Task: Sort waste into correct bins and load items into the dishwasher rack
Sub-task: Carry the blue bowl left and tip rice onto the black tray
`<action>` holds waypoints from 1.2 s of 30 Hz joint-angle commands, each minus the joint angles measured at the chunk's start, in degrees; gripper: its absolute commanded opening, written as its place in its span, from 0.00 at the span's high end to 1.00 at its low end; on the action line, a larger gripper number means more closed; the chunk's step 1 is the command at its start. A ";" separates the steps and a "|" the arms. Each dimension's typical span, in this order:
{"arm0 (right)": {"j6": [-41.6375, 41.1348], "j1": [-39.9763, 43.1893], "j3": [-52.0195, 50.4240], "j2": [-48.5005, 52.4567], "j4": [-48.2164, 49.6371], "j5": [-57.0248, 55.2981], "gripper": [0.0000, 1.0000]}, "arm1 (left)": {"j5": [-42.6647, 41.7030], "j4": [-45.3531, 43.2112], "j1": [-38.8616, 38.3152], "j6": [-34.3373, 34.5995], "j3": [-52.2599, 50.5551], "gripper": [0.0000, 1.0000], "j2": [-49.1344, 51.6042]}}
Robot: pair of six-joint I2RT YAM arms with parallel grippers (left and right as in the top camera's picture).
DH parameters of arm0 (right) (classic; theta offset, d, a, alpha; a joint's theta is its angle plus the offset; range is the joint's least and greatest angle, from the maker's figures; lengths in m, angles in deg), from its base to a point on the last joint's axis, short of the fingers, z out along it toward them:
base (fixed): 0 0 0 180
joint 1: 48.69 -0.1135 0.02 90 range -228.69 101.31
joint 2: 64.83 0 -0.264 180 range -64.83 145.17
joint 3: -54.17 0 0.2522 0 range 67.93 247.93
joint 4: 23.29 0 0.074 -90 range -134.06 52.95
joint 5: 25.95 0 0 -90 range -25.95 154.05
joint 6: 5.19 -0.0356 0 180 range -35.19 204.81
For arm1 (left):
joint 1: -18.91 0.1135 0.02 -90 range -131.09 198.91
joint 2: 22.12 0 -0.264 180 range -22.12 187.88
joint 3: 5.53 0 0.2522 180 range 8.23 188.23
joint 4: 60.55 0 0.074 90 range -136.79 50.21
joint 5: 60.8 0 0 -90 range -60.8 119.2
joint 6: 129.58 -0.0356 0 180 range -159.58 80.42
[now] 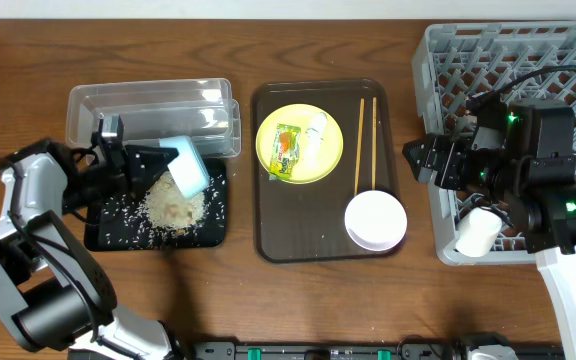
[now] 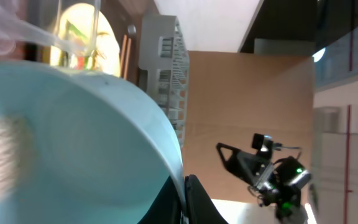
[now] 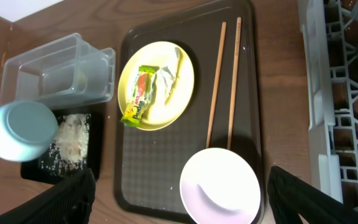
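The light blue bowl (image 1: 188, 166) hangs tipped over the black tray (image 1: 96, 232), its rim pinched by the left gripper (image 1: 166, 158) at its 9 o'clock. Rice grains (image 1: 173, 208) lie heaped at the bowl's 6 o'clock, the clear tub (image 1: 148, 110) at 12. By the rack (image 1: 438, 70), the right gripper (image 1: 416, 161) gapes wide, empty

You're looking at a light blue bowl (image 1: 187, 165), white grains (image 1: 173, 207) on a black tray (image 1: 103, 238), and a clear tub (image 1: 138, 105). The dark brown tray (image 1: 298, 225) carries a yellow plate (image 1: 313, 160), a green, orange and yellow wrapper (image 1: 286, 150), pale wooden chopsticks (image 1: 367, 143) and a white bowl (image 1: 375, 219). The rack (image 1: 438, 70) is grey lattice, and the cup in it is a white cup (image 1: 478, 232).
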 commanded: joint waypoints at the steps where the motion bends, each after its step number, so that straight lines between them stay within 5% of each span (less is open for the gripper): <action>1: -0.37 0.26 0.96 -0.04 -0.24 0.00 0.14 | -1.16 0.61 0.52 -5.27 0.04 0.94 -0.74; 5: -0.37 0.26 0.96 -0.04 -0.26 0.00 0.14 | -0.20 5.03 0.35 -11.78 0.04 0.94 -1.14; 7: -0.37 0.26 0.96 -0.04 -0.24 0.00 0.13 | 1.25 5.46 0.59 -7.08 0.02 0.94 -0.76; 10: -0.37 0.26 0.96 -0.04 -0.48 0.00 0.13 | -0.02 7.13 0.46 -13.66 0.04 0.94 -1.01; 12: -0.37 0.26 0.96 -0.04 -0.42 0.00 0.13 | -0.07 7.58 1.11 -8.44 0.02 0.94 -0.96; 17: -0.37 0.26 0.96 -0.04 -0.48 0.00 0.13 | -1.09 12.57 0.74 -13.40 0.11 0.94 -2.73; 19: -0.37 0.26 0.96 -0.04 -0.52 0.02 0.13 | 3.08 7.67 0.96 -15.58 0.11 0.94 -3.30; 21: -0.39 0.26 0.96 -0.04 -0.42 0.02 0.13 | 5.01 5.99 1.33 -5.88 0.09 0.94 -3.21; 30: -0.37 0.26 0.96 -0.04 -0.57 -0.02 0.12 | 10.29 8.83 -0.61 -5.86 0.26 0.94 -10.21; 36: -0.35 0.26 0.96 -0.04 0.02 0.00 0.11 | 28.30 3.04 -7.52 11.72 2.27 0.94 -21.29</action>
